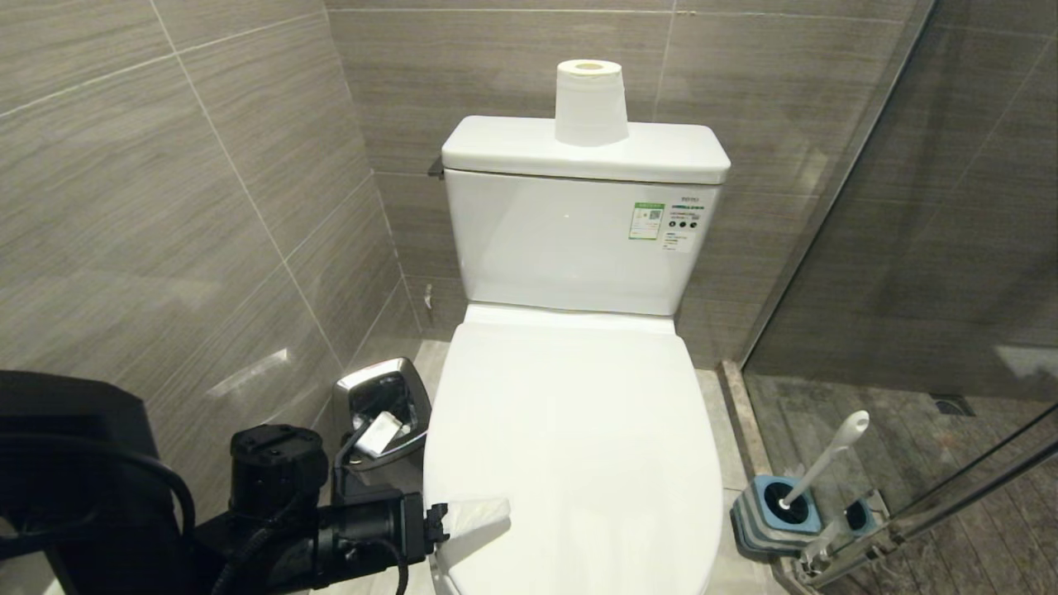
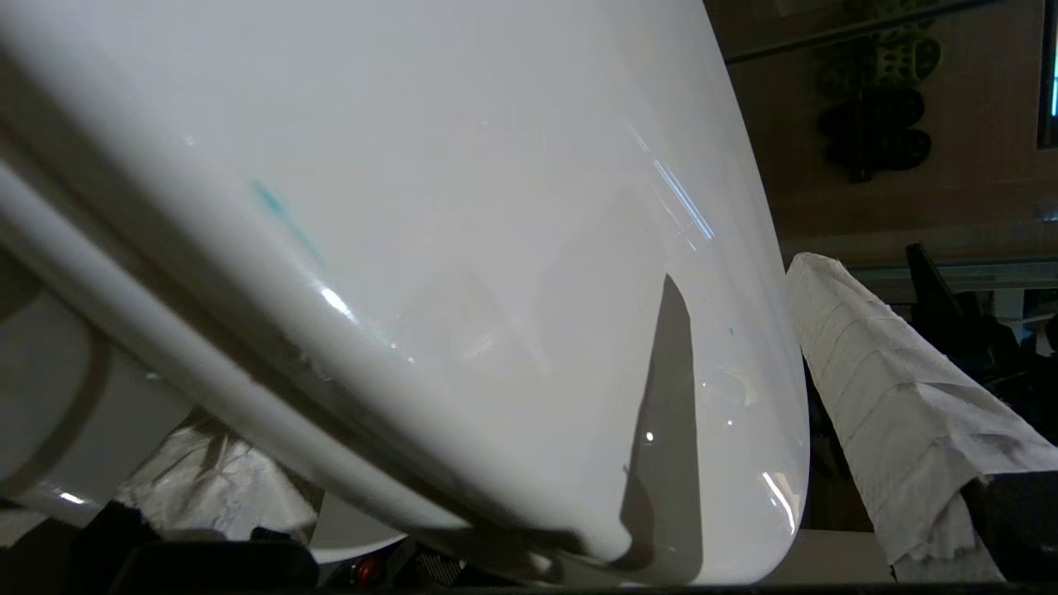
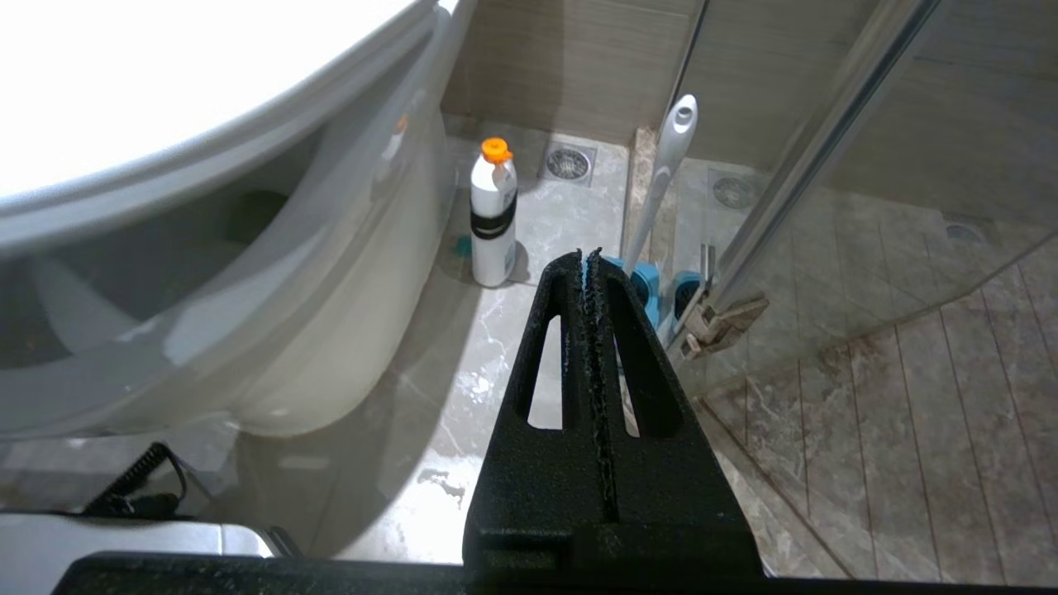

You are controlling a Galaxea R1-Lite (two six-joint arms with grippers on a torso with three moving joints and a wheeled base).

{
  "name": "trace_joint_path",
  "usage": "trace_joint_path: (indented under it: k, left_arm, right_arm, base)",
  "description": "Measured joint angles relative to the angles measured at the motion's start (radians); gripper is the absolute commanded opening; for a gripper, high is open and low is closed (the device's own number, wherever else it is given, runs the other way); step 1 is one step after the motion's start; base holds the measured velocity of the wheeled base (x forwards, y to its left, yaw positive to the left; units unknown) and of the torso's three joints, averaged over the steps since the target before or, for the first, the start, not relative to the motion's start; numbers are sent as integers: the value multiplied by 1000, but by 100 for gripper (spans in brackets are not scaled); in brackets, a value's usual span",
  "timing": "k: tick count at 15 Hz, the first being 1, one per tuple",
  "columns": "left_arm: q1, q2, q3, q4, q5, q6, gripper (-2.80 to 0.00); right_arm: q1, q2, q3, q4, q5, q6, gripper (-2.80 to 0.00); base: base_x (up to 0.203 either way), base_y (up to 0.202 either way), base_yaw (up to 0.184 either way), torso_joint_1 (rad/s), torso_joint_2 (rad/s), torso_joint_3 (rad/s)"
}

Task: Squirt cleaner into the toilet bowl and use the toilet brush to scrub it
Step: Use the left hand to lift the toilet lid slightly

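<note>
- reaching in at the front-left edge of the closed toilet, the left gripper [image 1: 463,521] has its paper-wrapped fingers [image 2: 893,413] spread wide, one above the lid [image 1: 570,446] and one under its rim, grasping nothing yet.
- the step in hand looks like lifting the lid, since the bowl is covered and cannot be seen.
- to do it well: seat the lower finger fully under the lid's edge before closing, then swing up along the hinge arc rather than pulling straight; glossy plastic may slip off paper padding.
- the right gripper [image 3: 591,273] hangs low at the toilet's right side, fingers clenched together on nothing.
- the brush [image 1: 826,463] stands in its blue holder [image 1: 777,512] on the floor by the glass door, right of the toilet; a white bottle [image 3: 493,215] with an orange cap stands on the floor near it, possibly the cleaner.
- a faint turquoise streak [image 2: 277,211] marks the lid.
- grey tiled walls, a steel bin [image 1: 384,409] at the toilet's left, a paper roll [image 1: 589,103] on the tank [image 1: 570,248].
</note>
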Motion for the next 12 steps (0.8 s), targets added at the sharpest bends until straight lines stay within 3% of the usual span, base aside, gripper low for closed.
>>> trace_joint_path:
  k: [4,12]
  left_arm:
    - [-34,-1,-6,-7,1,-14,0]
    - [-30,-19,32,-81,13,-30,0]
  right_arm:
    - [0,0,0,0,0,-1,-280]
    - [0,0,0,0,0,0,-280]
  base:
    - [0,0,0,0,0,0]
    - [0,0,0,0,0,0]
